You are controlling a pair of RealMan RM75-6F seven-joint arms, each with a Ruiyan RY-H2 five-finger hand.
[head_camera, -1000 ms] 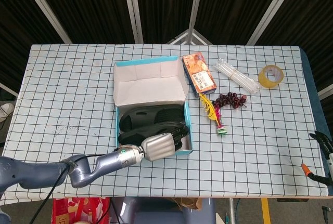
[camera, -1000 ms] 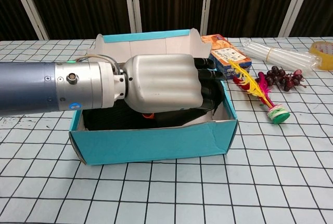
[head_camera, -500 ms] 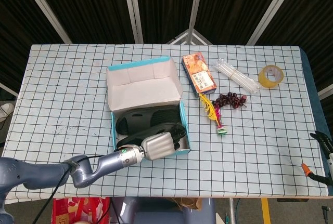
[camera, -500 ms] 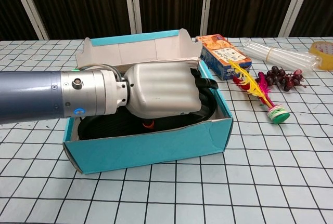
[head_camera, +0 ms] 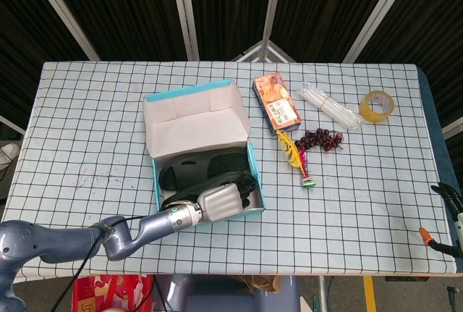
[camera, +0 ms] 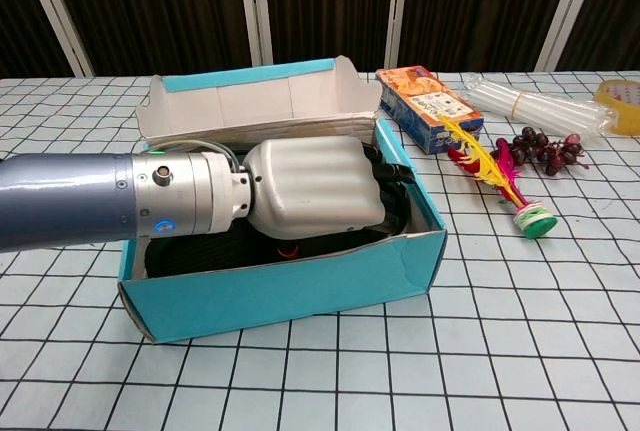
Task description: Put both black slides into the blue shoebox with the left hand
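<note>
Currently the left hand (camera: pixel 315 189) is sunk in the blue shoebox (camera: pixel 300 286), fingers wrapped on a black slide (head_camera: pixel 210 167); both slides are seen inside. Right of the box: orange carton (head_camera: pixel 275 99), feather shuttlecock (head_camera: pixel 298 158), grapes (head_camera: pixel 322 139), tape roll (head_camera: pixel 377 105). Right hand is at the table's far right edge.

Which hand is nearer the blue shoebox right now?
Left. The left hand is inside the blue shoebox, on the black slides. The right hand sits at the table's far right edge, well away.
</note>
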